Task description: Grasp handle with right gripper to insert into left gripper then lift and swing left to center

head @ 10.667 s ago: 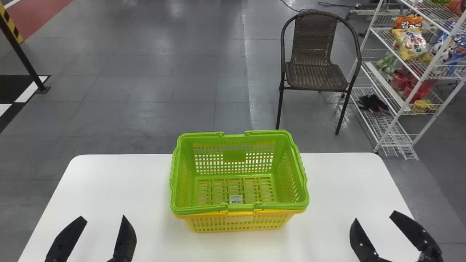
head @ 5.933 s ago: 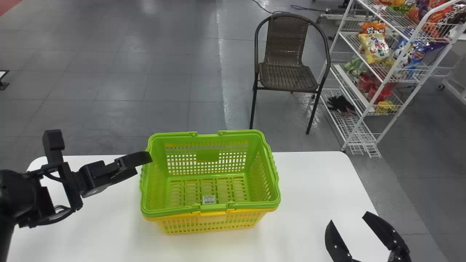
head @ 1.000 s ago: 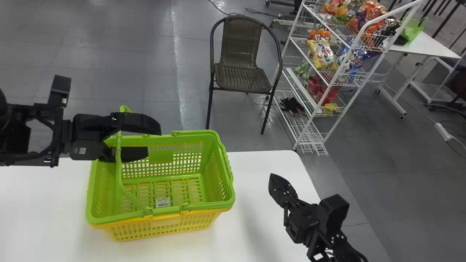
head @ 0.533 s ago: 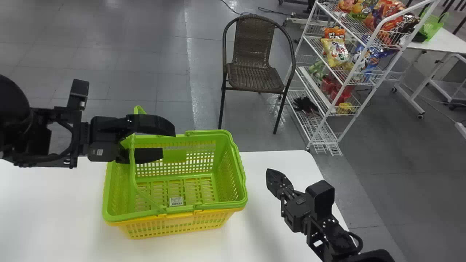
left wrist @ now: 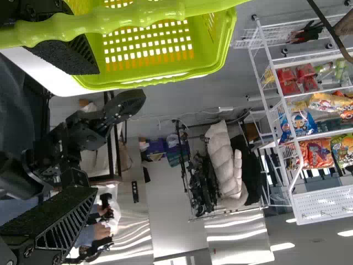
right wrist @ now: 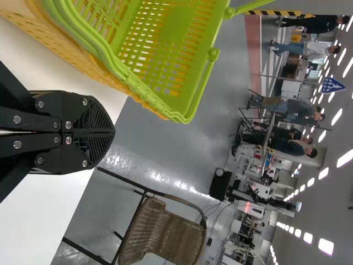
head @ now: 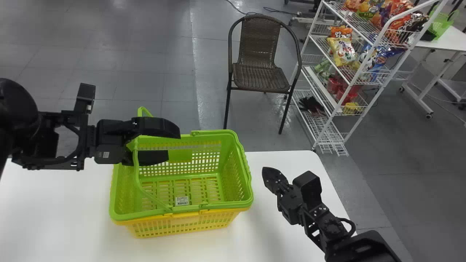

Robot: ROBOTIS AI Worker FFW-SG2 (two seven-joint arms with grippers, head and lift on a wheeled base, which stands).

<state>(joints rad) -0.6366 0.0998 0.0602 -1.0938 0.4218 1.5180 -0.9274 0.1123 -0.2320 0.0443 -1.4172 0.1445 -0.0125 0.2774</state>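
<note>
My left tool (head: 174, 143) is spread, its two fingers well apart, one above the other, at the left side of the green basket (head: 182, 155). The basket's raised handle (head: 135, 160) runs across the opening between them, close to their roots: from my head it passes behind the upper finger and in front of the lower one. I am not pinching it. The lower finger is over the basket's left part, toward the far side.

My right tool (head: 265, 170) is pressed together, with nothing between its fingers. It hangs over the bench (head: 54, 203) to the right of the basket, apart from it, pointing far and left.

The green basket sits nested in a yellow basket (head: 182, 223) on the bench. I can see a small white label (head: 181, 201) on its floor, and its other handle lies folded down along the right rim.

Past the bench's far edge I have a brown woven chair (head: 260, 78), and to its right a white wire rack (head: 347, 91) with snack bags (head: 342, 51) on its shelves and black gloves (head: 311, 105) low down. At the far right another table (head: 451, 40) carries a light green basket (head: 438, 25).
</note>
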